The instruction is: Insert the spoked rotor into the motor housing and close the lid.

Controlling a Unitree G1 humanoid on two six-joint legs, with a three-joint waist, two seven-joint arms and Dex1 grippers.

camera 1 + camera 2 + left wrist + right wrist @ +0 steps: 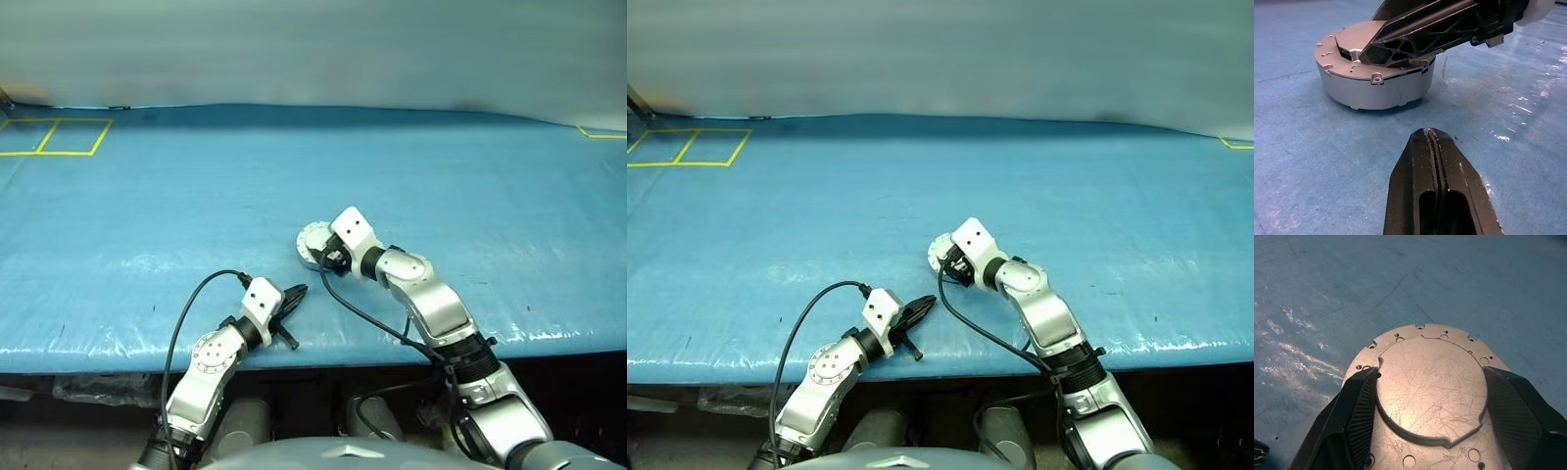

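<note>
The motor housing (1376, 93) is a round silver can standing on the blue table, near the middle. Its lid (1430, 391) lies flat and closed on top, the raised circle facing up. My right gripper (1431, 373) reaches over it from the right, closed on the raised circle. Its black fingers (1415, 41) rest on the lid, one on each side of the raised circle. My left gripper (299, 291) is shut and holds nothing. It rests near the table's front edge, pointing at the housing (310, 258) from a short way off. The spoked rotor is out of view.
The blue table cover (196, 215) stretches wide on all sides of the housing. Yellow tape squares (54, 137) mark its far left corner. A black cable (186, 304) loops from my left wrist over the table's front edge (118, 352).
</note>
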